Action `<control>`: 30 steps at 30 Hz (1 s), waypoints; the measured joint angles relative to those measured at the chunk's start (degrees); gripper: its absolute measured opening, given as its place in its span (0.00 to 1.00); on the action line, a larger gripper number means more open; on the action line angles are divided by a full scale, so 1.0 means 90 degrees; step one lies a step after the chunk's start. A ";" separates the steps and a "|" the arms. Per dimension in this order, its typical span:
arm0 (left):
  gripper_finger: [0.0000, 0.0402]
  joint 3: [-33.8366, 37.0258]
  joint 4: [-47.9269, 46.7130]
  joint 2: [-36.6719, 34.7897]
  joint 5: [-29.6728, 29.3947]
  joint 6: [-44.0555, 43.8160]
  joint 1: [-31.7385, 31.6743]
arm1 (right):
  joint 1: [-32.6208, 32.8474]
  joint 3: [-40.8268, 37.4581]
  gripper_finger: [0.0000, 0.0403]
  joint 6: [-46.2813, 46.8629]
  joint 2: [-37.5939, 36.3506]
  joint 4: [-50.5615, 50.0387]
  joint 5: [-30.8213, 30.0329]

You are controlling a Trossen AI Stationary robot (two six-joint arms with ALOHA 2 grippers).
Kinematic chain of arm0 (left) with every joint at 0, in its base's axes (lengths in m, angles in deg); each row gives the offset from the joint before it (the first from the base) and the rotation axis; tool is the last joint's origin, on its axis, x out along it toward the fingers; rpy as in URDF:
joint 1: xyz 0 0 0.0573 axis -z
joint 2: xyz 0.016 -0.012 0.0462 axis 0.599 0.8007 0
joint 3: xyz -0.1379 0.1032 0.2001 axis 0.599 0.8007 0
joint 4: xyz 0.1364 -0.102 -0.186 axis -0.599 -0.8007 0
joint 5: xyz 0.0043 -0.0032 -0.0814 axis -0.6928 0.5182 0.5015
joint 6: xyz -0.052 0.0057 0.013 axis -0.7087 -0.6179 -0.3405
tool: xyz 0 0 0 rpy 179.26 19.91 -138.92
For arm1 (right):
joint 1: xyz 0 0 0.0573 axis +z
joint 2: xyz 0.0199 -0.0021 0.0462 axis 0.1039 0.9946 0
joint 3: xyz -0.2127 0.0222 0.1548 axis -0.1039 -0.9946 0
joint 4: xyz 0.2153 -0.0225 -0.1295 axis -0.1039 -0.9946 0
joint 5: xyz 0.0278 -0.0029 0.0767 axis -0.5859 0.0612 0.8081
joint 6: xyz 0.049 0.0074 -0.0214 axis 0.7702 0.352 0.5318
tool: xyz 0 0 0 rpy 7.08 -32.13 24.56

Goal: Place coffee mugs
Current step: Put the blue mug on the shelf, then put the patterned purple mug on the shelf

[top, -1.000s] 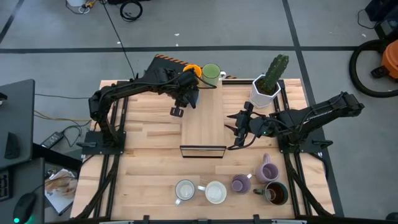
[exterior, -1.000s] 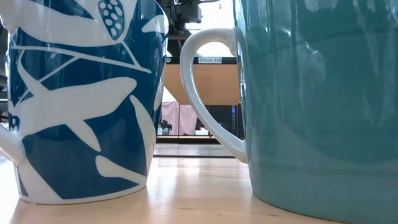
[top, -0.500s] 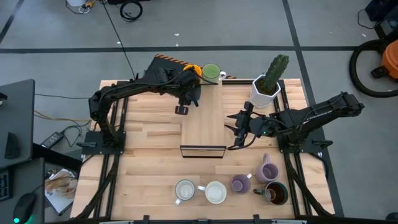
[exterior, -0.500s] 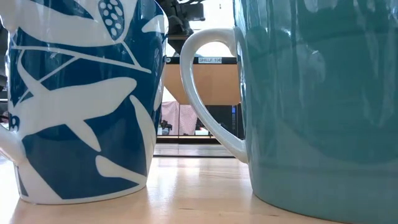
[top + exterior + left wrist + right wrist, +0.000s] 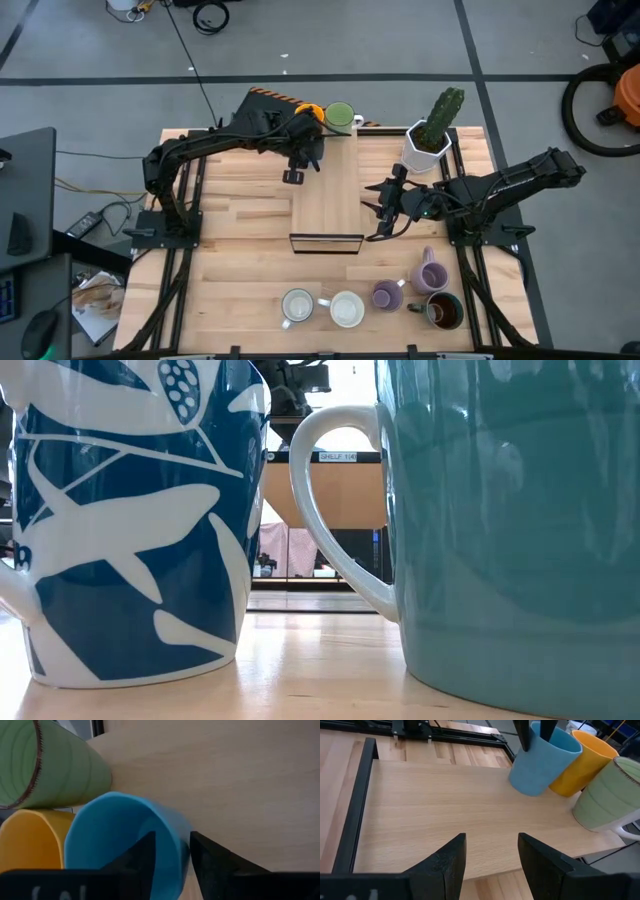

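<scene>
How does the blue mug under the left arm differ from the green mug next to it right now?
The blue mug stands upright, with the left gripper jaws straddling its rim; the green mug stands free, untouched. The blue mug's handle is hidden; the green mug shows a white handle. Both sit at the board's far end beside the orange mug.

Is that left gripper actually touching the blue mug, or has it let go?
Cannot tell. In the left wrist view the left gripper has one finger inside and one outside the blue mug's rim, but neither contact nor gap shows plainly.
</scene>
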 joint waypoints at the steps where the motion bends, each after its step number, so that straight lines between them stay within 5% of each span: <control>1: 0.34 -0.0006 0.0029 0.0000 0.0000 0.0008 0.0000 | 0.0000 0.0000 0.46 -0.0002 0.0000 0.0002 0.0002; 11: 0.50 -0.0981 -0.0519 -0.0062 -0.0381 -0.0121 0.0298 | 0.0000 0.0000 0.46 -0.0101 0.0000 -0.0054 0.0002; 15: 0.50 -0.1015 -0.0717 -0.0214 0.0363 -0.0687 0.0417 | 0.0000 -0.0001 0.46 -0.0374 -0.0006 -0.0095 0.0439; 21: 0.45 -0.0049 -0.0528 -0.0706 0.0834 -0.1520 0.0854 | 0.0163 -0.0002 0.46 -0.0280 -0.0121 -0.0153 0.2183; 30: 0.44 0.1454 0.0280 -0.1579 0.0508 -0.2436 0.2094 | 0.1113 0.0361 0.45 0.1413 0.0008 -0.1325 0.1302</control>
